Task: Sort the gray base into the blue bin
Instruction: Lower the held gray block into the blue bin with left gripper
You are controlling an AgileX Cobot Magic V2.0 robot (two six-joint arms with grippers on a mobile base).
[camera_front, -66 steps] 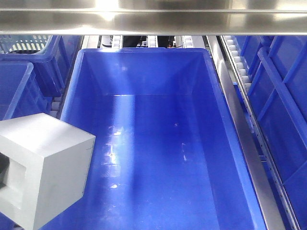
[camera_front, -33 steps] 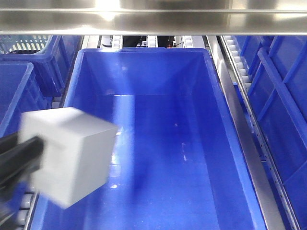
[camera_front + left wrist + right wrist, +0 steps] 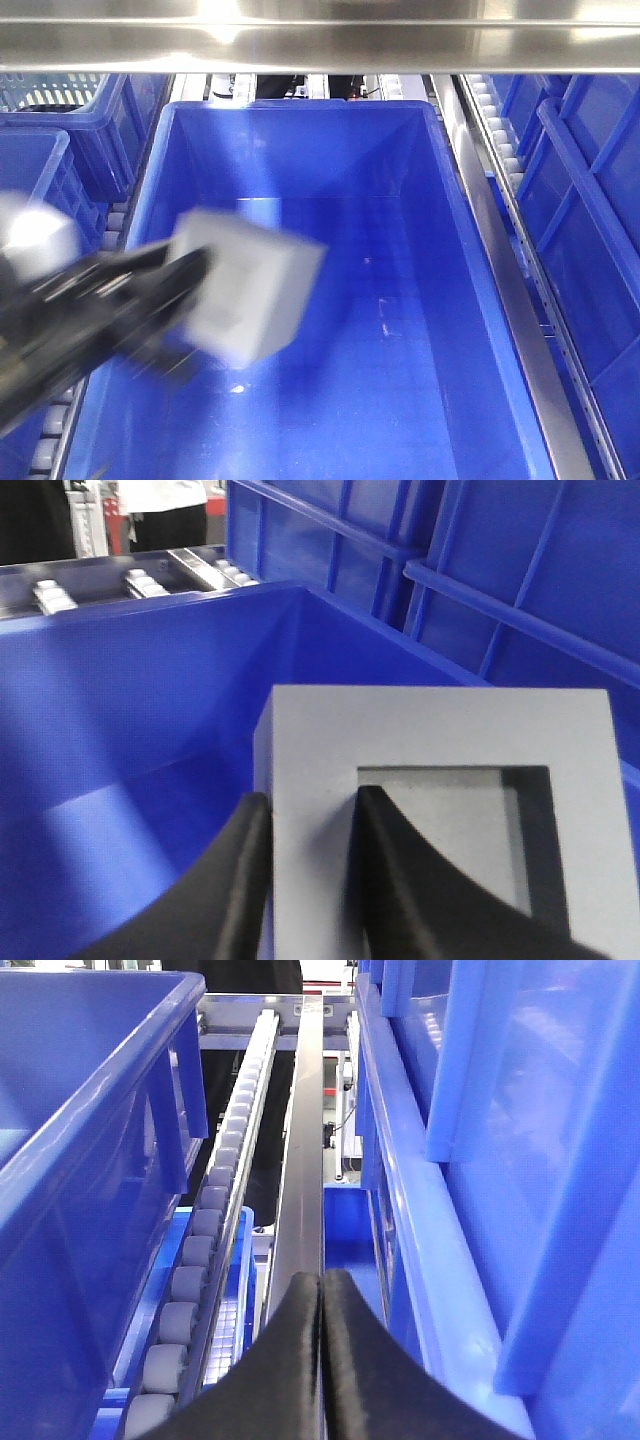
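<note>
**Block carried over the tub, release to come**

The step in hand is the carry-over: the left gripper (image 3: 308, 880) holds the gray base (image 3: 440, 820) above the open mouth of the blue bin (image 3: 300, 115), and the drop has not yet been made.

In the front-facing view the gray base (image 3: 250, 285) shows as a blurred pale block at centre left of the frame, hanging over the bin's interior near its left wall, with the dark arm reaching in from the lower left corner. The blur suggests motion. The block does not appear to touch the floor of the bin.

In the left wrist view the grasp is plain. The jaws are clenched on one wall of the block, one finger on the outer side face and the other inside the square recess, which faces the camera. The bin's blue walls fill the left and top of that frame.

The right gripper (image 3: 321, 1355) is clear of the work, its jaws pressed together on nothing, pointing along a roller track (image 3: 215, 1210) between blue tubs.

The next move, as I judge it, calls for lowering the block somewhat inside the walls, then parting the jaws so that the inner finger slips free of the recess without dragging the block.
</note>
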